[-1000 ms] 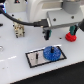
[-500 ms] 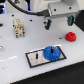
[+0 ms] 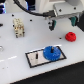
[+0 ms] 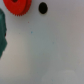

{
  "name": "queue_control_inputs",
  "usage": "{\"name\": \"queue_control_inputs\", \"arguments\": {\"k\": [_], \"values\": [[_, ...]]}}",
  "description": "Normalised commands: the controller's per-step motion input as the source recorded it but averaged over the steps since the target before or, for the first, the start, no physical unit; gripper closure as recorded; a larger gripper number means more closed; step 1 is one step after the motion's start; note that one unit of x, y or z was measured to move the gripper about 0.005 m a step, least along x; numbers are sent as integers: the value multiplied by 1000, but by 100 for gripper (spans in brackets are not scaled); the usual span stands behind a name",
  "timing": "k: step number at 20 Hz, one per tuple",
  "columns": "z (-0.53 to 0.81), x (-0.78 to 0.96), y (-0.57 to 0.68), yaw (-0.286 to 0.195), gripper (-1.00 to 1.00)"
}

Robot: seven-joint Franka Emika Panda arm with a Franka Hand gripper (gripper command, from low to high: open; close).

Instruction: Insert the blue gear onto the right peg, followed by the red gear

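The blue gear [image 3: 51, 53] lies flat on the right end of the white, black-framed plate [image 3: 34, 61], over the right peg, which shows through its centre hole. The plate's left pin [image 3: 36, 55] stands bare. The red gear [image 3: 71, 36] lies on the table toward the exterior view's right, apart from the plate; part of it also shows in the wrist view [image 4: 19, 6]. My gripper [image 3: 52, 26] hangs above the table behind the blue gear and beside the red gear, fingers apart and empty. One finger shows at the left of the wrist view.
A beige blocky part [image 3: 18, 27] stands at the exterior view's left. Dark fixtures [image 3: 74, 21] sit at the back left. The wrist view shows a small dark hole [image 4: 43, 8] in the white table and a teal edge [image 4: 2, 35].
My gripper has lifted off and moved back from the red gear. The blue gear stays on the plate's right end. The red gear has not moved.
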Motion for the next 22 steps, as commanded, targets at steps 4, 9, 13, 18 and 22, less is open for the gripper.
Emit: {"name": "queue_control_inputs", "arguments": {"k": [4,9,13,18,22], "values": [[23,411,243,0,-100],[43,389,308,0,-100],[1,116,468,0,-100],[-85,-210,299,0,-100],[-295,-176,113,0,-100]]}}
